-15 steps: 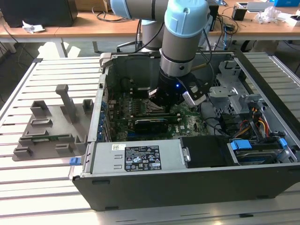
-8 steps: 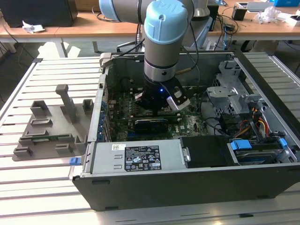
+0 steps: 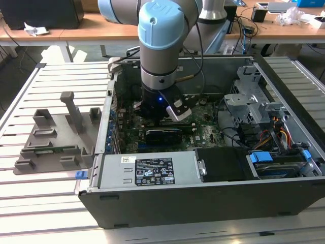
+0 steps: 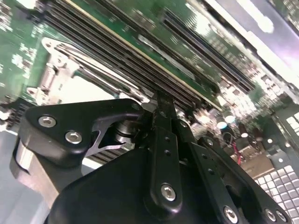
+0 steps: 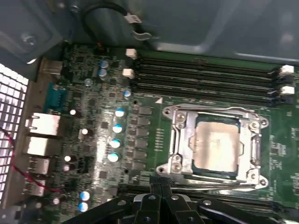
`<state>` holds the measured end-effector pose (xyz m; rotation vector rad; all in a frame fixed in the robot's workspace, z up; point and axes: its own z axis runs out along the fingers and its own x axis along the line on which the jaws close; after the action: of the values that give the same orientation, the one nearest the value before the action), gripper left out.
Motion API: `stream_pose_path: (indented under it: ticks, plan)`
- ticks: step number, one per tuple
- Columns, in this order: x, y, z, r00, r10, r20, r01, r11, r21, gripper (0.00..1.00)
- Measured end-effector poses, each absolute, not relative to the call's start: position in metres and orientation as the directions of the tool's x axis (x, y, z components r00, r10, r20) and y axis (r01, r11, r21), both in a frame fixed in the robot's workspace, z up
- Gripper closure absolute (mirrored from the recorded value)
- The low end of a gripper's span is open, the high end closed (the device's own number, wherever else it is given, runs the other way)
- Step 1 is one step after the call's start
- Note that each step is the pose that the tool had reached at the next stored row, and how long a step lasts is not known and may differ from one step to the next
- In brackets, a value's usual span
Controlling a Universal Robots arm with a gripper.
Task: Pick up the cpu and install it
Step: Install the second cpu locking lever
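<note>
In the exterior view I have the arm lowered into the open computer case (image 3: 213, 198), which rests on the slatted tabletop (image 3: 56, 81). The tool (image 3: 163, 113) hangs just above the motherboard (image 3: 203, 133), near the case's rear wall. A grey plastic tray (image 3: 53, 140) sits on the tabletop outside the case, toward the exterior view's left.

In the second wrist view, the tool's fingers (image 4: 161, 121) meet at the tips, together and holding nothing, close over the memory slots (image 4: 140, 60).

In the first wrist view, the cpu (image 5: 217, 147) lies flat inside its socket frame (image 5: 212, 144), already seated. It shows a dull silver square lid with a thin dark border. I judge it light, rigid and fragile underneath; handle by opposite edges only.
</note>
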<state>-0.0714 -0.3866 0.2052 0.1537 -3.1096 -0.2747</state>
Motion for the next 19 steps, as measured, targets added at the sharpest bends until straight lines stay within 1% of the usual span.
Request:
stream_pose_path:
  ticks: [5,19]
  plan:
    - [-0.075,-0.384,0.205,-0.995,-0.102,0.007,-0.099,0.978,0.182,0.89]
    - [-0.06,-0.376,0.201,-0.991,-0.132,0.006,-0.128,0.974,0.186,0.89]
